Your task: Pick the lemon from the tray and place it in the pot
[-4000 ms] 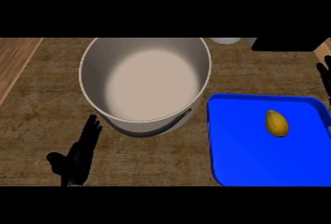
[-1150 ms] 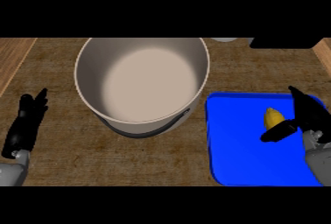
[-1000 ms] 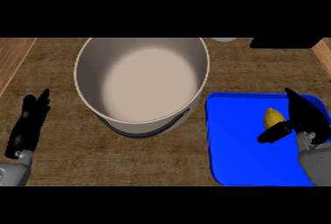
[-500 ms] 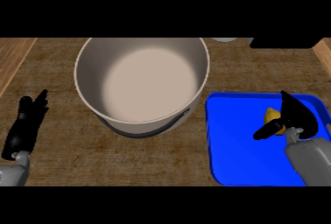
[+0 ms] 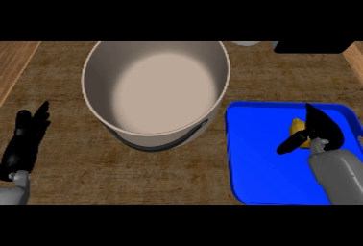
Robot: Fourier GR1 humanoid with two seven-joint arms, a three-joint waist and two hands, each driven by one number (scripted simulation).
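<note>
Since a second ago my right hand (image 5: 320, 129) has slid in over the lemon (image 5: 298, 128) on the blue tray (image 5: 255, 168), fingers and thumb spread around it, not yet closed. To grasp well, I should settle lower and close on its middle before lifting toward the pot (image 5: 156, 91). At the left edge, my left hand (image 5: 25, 139) rests open.

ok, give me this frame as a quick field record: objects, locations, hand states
lemon: on the blue tray, upper right part, partly hidden by the right hand
tray: blue, on the counter, right of the pot
pot: large, pale inside, nothing visible in it
right hand: over the lemon, thumb on its left and fingers on its right; lemon not lifted, contact unclear
left hand: open, fingers up, resting at the left edge
counter: brown wood grain
task status: lemon not yet in the pot
</note>
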